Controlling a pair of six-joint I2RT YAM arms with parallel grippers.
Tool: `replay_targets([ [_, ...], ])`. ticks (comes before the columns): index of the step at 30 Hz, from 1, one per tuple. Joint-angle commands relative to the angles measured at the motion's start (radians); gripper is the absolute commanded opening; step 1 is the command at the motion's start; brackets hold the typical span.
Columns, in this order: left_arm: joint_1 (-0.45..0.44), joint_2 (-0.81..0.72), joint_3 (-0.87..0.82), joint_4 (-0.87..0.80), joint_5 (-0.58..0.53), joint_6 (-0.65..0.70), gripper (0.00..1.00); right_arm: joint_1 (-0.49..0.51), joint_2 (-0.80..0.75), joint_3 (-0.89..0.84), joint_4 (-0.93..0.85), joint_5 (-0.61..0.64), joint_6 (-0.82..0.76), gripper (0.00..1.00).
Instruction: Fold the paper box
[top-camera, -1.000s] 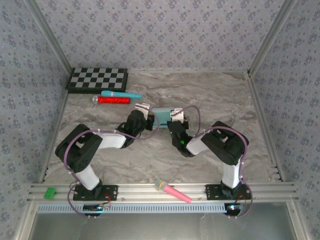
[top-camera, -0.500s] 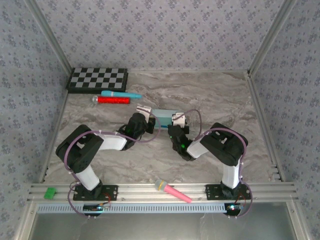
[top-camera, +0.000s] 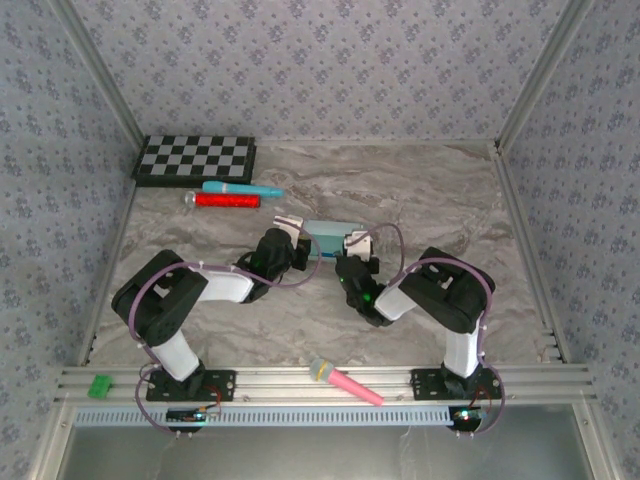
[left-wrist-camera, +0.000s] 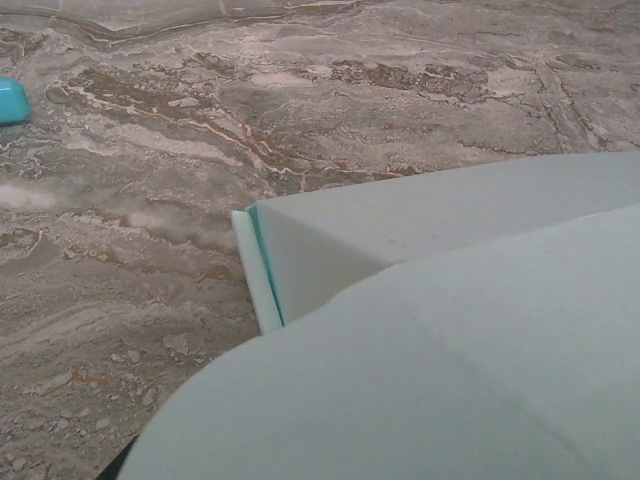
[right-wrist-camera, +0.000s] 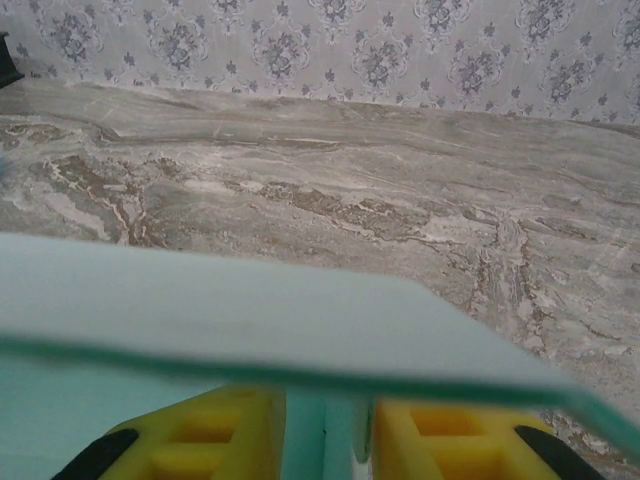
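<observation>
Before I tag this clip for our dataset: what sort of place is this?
Probably a robot test cell, not a home: wallpapered walls and aluminium framing enclose a marble-look table, with a checkerboard lying on it.

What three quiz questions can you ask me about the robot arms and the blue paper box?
1. True or false: the checkerboard sits at the far left corner of the table.
2. Which thing do both arms reach toward? A a banana; B the paper box; C a cup.
3. Fill in: the right fingers are coloured ____.
Key: 1 true; 2 B; 3 yellow.
</observation>
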Motion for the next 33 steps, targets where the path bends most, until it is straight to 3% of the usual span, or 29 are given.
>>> replay_targets([
  [1,-0.007,-0.007,0.000,-0.001,-0.004,-0.007,0.18,0.011,-0.010,-0.020,-0.006,0.049,0.031,0.30],
  [8,-0.008,-0.022,-0.001,-0.005,-0.006,0.003,0.27,0.021,-0.026,-0.040,-0.004,0.061,0.023,0.34],
  [13,-0.007,-0.033,-0.011,-0.003,-0.017,0.010,0.42,0.028,-0.041,-0.055,-0.006,0.067,0.016,0.38],
  [30,-0.008,-0.124,-0.101,0.013,-0.026,0.045,0.80,0.079,-0.099,-0.106,-0.032,0.116,0.002,0.70],
  [33,-0.008,-0.160,-0.126,-0.009,-0.042,0.053,0.81,0.092,-0.135,-0.129,-0.056,0.143,0.023,0.72],
])
